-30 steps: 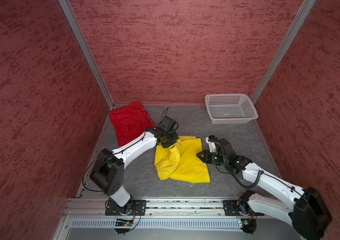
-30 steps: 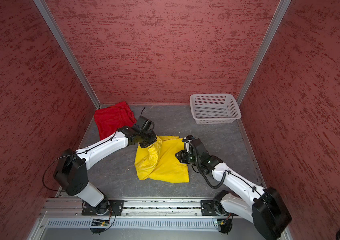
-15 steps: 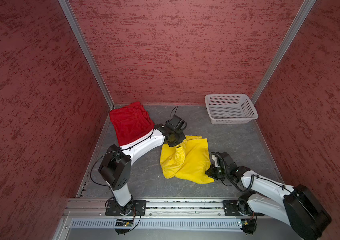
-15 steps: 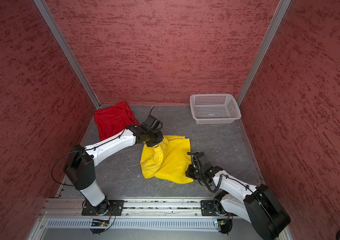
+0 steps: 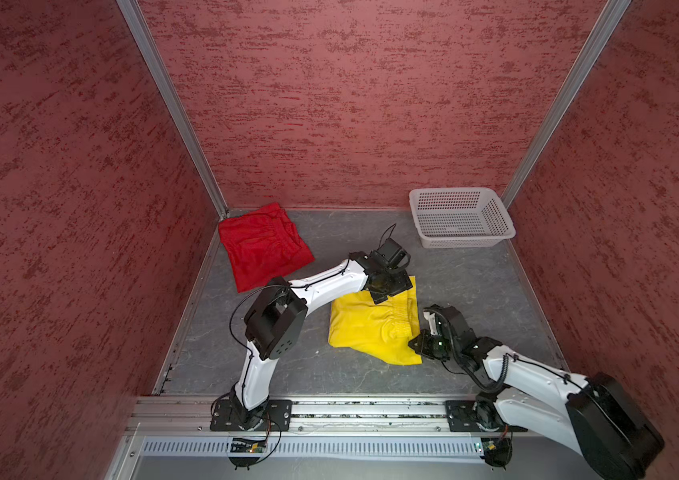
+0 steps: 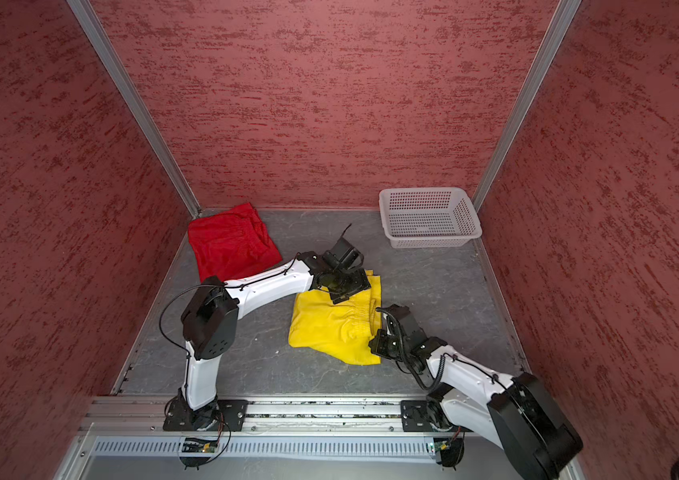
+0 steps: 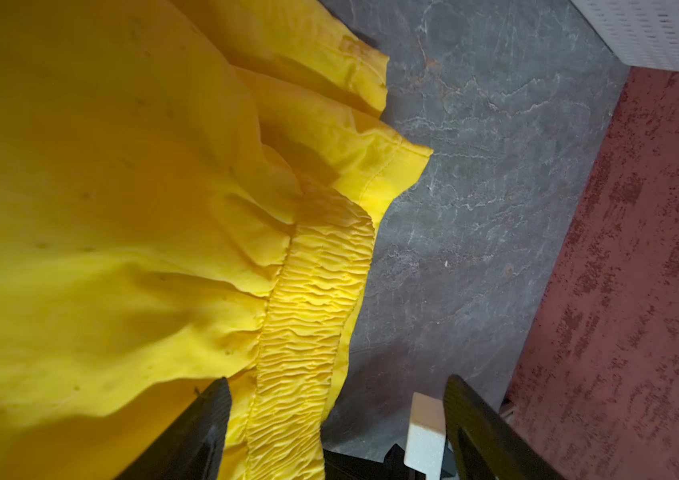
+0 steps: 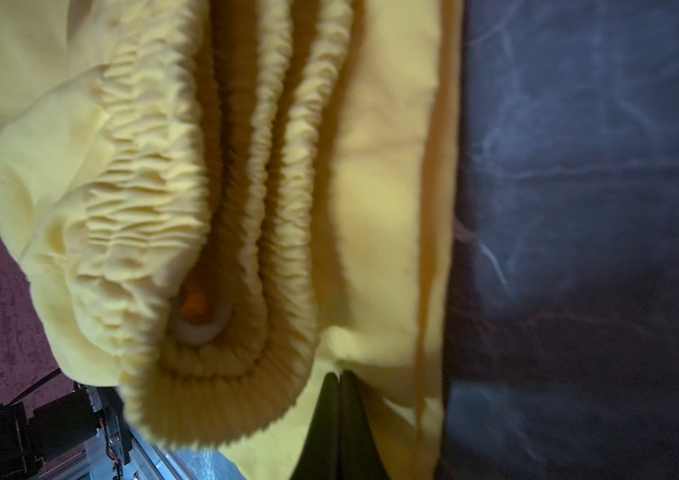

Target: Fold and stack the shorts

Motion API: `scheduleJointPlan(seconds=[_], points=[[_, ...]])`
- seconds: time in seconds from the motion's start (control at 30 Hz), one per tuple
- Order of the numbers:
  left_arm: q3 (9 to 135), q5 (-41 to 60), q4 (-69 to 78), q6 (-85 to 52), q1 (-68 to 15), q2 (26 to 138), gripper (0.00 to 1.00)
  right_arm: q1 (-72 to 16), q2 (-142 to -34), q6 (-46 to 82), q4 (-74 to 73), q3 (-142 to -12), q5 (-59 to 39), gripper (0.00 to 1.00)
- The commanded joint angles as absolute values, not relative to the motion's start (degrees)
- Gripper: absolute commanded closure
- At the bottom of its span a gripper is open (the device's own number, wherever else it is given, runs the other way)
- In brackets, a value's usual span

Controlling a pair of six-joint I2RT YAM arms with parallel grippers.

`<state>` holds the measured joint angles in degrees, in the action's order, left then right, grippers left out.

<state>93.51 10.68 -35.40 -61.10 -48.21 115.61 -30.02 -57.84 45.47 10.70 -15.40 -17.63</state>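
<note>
Yellow pair bunched, pinched at one edge only.

Nearest me, at 5 o'clock, my right gripper [image 8: 340, 378] is clenched on the near edge of the bright yellow fabric shorts [image 5: 367, 328], which lie bunched in the middle of the grey stone-patterned bench [image 5: 475, 291]. If I drag from that single pinch, I expect the gathered waistband to unroll or the thin cloth to slip free. At their 12 o'clock edge my left gripper [image 7: 338, 380] hovers with jaws spread and the waistband ungripped between them, so nothing pins that side. Beyond, the plain red fabric shorts [image 5: 263, 245] lie at 11 o'clock and the white perforated plastic basket [image 5: 466, 241] at 1 o'clock.
</note>
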Motion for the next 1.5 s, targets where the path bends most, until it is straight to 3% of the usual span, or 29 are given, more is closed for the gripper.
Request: scheduleJointPlan(seconds=[0.0, 0.1, 0.2, 0.33, 0.5, 0.57, 0.67, 0.97, 1.03, 1.13, 1.2, 1.47], points=[[93.5, 14.1, -30.2, -62.0, -47.3, 114.2, 0.19, -28.2, -50.1, 45.0, 29.9, -19.3, -9.4, 0.94], [90.2, 14.7, -28.4, -62.1, -44.7, 110.0, 0.18, -26.0, -43.4, 44.7, 37.9, -22.9, -7.1, 0.87], [85.0, 13.5, -26.7, -61.1, -41.7, 102.9, 0.19, -24.7, -43.8, 44.2, 35.4, -25.8, -9.9, 0.78], [78.4, 8.1, -30.1, -57.7, -37.6, 92.7, 0.25, -24.5, -54.2, 42.5, 25.9, -30.1, -15.4, 0.64], [66.1, 3.2, -34.9, -55.5, -31.8, 82.2, 0.42, -24.5, -67.8, 40.1, 20.2, -37.0, -19.0, 0.41], [61.5, 3.4, -35.8, -55.5, -29.9, 80.2, 0.41, -24.0, -71.3, 40.3, 19.3, -38.3, -19.3, 0.36], [55.5, 4.7, -35.2, -55.6, -27.8, 79.2, 0.23, -23.2, -75.2, 41.4, 16.3, -37.8, -20.5, 0.34], [46.1, 10.8, -19.6, -53.0, -25.2, 81.7, 0.15, -22.2, -82.5, 46.7, 2.7, -34.1, -28.6, 0.54], [43.7, 12.7, -14.4, -52.8, -25.1, 82.9, 0.14, -22.1, -83.0, 47.0, 2.3, -34.0, -28.7, 0.65], [40.1, 15.1, -6.5, -53.6, -25.2, 84.0, 0.12, -21.8, -83.0, 47.0, 2.6, -33.9, -28.9, 0.93], [38.8, 15.6, -3.6, -53.9, -25.1, 85.0, 0.12, -21.5, -83.0, 46.6, 3.5, -34.1, -29.2, 1.0], [39.5, 15.6, -5.5, -53.9, -25.2, 91.9, 0.23, -20.6, -76.7, 41.7, 16.2, -40.1, -25.7, 1.0]])
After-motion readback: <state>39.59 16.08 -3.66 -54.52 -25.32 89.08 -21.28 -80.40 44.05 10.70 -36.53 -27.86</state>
